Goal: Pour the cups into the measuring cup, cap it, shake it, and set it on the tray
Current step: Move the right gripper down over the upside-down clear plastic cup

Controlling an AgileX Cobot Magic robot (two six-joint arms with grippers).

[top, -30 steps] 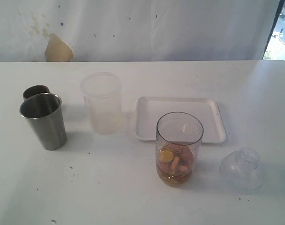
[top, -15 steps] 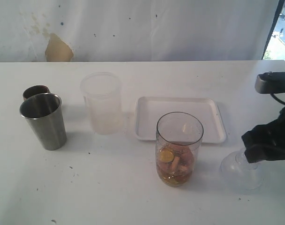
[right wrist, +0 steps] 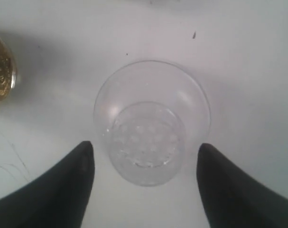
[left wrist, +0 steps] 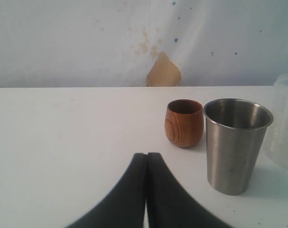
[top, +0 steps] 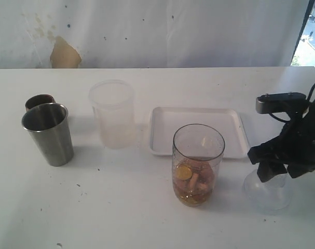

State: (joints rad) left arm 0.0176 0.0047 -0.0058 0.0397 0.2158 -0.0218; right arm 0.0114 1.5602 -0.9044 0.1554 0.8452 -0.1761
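Note:
The clear measuring cup point(top: 198, 164) stands mid-table with brown and yellow pieces in its bottom; its edge shows in the right wrist view point(right wrist: 1, 71). A steel tumbler point(top: 48, 134) point(left wrist: 236, 142) and a copper-brown cup point(top: 39, 100) point(left wrist: 183, 122) stand together at the left. Behind the measuring cup lies the white tray point(top: 199, 130). A clear domed cap point(top: 268, 186) point(right wrist: 151, 133) rests on the table at the right. My right gripper point(top: 269, 174) point(right wrist: 146, 149) hangs open directly over the cap, fingers to either side of it. My left gripper point(left wrist: 146, 156) is shut and empty, short of the two cups.
A frosted translucent tub point(top: 112, 113) stands between the cups and the tray. A white backdrop with a tan patch point(top: 64, 54) rises behind the table. The right arm's dark body point(top: 297, 140) hangs over the table's right edge.
The right arm has come into the exterior view from the right and moved leftward over the domed cap. The objects on the table have not moved.

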